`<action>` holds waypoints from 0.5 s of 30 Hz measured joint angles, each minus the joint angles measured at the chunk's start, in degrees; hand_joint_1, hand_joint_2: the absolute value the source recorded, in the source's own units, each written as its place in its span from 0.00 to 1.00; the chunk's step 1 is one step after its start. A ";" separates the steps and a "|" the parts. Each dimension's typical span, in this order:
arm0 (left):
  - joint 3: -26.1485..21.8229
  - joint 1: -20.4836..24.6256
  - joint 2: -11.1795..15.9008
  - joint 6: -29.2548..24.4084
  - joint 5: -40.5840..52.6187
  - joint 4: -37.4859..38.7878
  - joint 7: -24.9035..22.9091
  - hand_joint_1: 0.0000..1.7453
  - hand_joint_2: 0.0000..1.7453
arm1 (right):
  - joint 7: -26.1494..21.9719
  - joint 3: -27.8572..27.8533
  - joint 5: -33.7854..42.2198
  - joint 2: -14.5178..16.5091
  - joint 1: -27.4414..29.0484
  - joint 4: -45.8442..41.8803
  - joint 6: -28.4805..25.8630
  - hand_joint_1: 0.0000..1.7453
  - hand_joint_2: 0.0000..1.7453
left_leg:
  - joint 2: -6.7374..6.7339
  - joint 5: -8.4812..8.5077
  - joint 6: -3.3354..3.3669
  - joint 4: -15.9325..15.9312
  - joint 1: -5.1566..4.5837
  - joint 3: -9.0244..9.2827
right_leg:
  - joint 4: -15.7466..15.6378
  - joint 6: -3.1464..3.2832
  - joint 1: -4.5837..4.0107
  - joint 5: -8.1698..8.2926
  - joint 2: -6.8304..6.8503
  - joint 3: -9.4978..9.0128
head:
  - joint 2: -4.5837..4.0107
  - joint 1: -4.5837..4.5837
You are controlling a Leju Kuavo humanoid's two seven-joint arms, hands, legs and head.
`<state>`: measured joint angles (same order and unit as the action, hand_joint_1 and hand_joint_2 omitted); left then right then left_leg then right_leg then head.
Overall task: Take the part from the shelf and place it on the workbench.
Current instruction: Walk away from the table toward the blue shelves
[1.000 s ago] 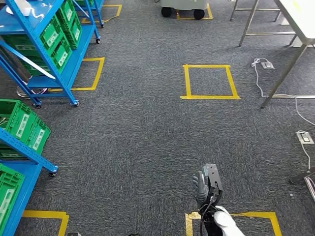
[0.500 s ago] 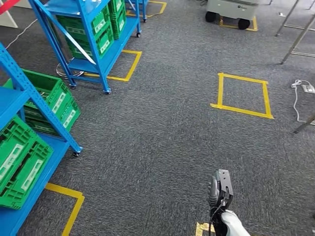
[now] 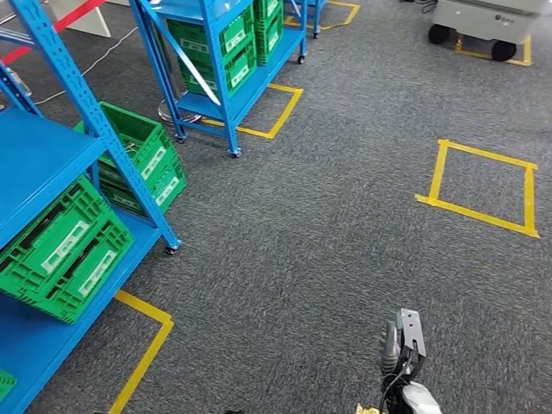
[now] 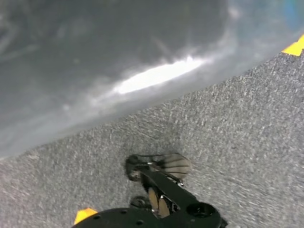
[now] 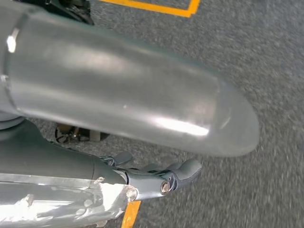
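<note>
Two blue shelves (image 3: 215,69) are carrying green crates (image 3: 65,250). The right hand (image 3: 397,345) is hanging over the carpet (image 3: 312,233), fingers (image 5: 179,173) loosely extended, holding nothing; the left hand's state I cannot tell.

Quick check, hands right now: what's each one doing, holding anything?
Left hand: cannot tell; the left wrist view is blurred.
Right hand: hangs over the carpet, holding nothing; its fingers are loosely extended.
</note>
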<state>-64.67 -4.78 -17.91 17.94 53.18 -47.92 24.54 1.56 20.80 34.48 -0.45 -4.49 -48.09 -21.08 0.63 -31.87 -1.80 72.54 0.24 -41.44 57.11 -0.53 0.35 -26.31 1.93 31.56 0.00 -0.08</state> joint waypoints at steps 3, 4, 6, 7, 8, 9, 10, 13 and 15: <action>0.14 0.18 0.28 -0.01 0.80 0.19 0.37 0.00 0.00 | 0.06 -0.09 0.17 -0.03 0.19 -1.15 -0.79 0.00 0.00 | -1.40 4.14 -0.01 -6.21 0.01 3.75 | 0.02 -0.14 -0.01 -0.13 2.16 -0.14 | 0.00 -0.02; 0.30 0.32 0.37 -0.03 1.05 0.24 0.44 0.00 0.00 | 0.04 -0.14 0.26 -0.03 0.22 -1.51 -1.07 0.00 0.00 | -2.89 5.60 -0.03 -10.28 -0.11 5.95 | 0.13 -0.35 -0.18 -0.27 2.78 -0.22 | 0.00 -0.08; 0.73 0.75 0.48 -0.07 1.36 0.35 0.62 0.00 0.00 | -0.02 -0.31 0.49 -0.03 0.30 -2.06 -1.52 0.00 0.00 | -4.71 6.81 0.47 -15.14 -0.33 8.42 | 0.30 -0.91 -0.59 -0.59 4.08 -0.37 | 0.00 0.00; 0.90 0.88 0.49 -0.07 1.50 0.43 0.73 0.00 0.00 | -0.04 -0.38 0.62 -0.03 0.33 -2.29 -1.67 0.00 0.00 | -4.65 6.73 0.80 -15.81 -0.49 8.59 | 0.33 -1.21 -0.74 -0.70 4.77 -0.48 | 0.00 0.06; 0.99 0.90 0.53 -0.08 1.58 0.50 0.84 0.00 0.00 | -0.05 -0.42 0.76 -0.02 0.33 -2.50 -1.75 0.00 0.00 | -3.82 6.77 1.31 -15.84 -0.51 8.46 | 0.26 -1.48 -0.72 -0.77 5.47 -0.65 | 0.00 0.14; 1.07 0.82 0.58 -0.11 1.69 0.56 0.93 0.00 0.00 | -0.08 -0.44 0.89 -0.02 0.30 -2.72 -1.81 0.00 0.00 | -3.14 6.86 1.65 -15.95 -0.47 8.44 | 0.35 -1.81 -0.58 -0.99 5.52 -0.71 | 0.00 0.20; 1.17 0.74 0.66 -0.17 1.82 0.62 0.99 0.00 0.00 | -0.14 -0.44 1.09 0.00 0.26 -2.91 -1.92 0.00 0.00 | -2.47 6.98 2.00 -16.04 -0.37 8.47 | 1.06 -2.12 -0.42 -1.65 4.58 -0.49 | 0.00 0.27; 2.29 1.00 0.83 -0.73 2.24 0.98 1.10 0.00 0.00 | -0.31 -0.46 2.05 0.06 0.18 -3.10 -2.60 0.00 0.00 | -0.27 7.28 2.78 -16.15 -0.10 8.39 | 10.36 -2.68 -0.07 -6.64 -0.52 3.69 | 0.00 0.69; 3.12 1.18 0.88 -1.06 2.43 1.33 1.11 0.00 0.00 | -0.31 -0.46 2.48 0.07 0.16 -3.07 -2.94 0.00 0.00 | 1.45 7.35 2.91 -16.13 -0.16 8.31 | 16.77 -2.64 -0.09 -8.70 -1.67 6.96 | 0.00 0.79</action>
<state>-61.56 -3.61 -17.03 16.88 55.62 -46.59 25.64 1.25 20.34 36.96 -0.38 -4.33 -51.16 -24.02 2.08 -24.51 1.11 56.41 0.08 -33.12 73.88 -3.17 0.26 -35.01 0.26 38.51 0.00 0.71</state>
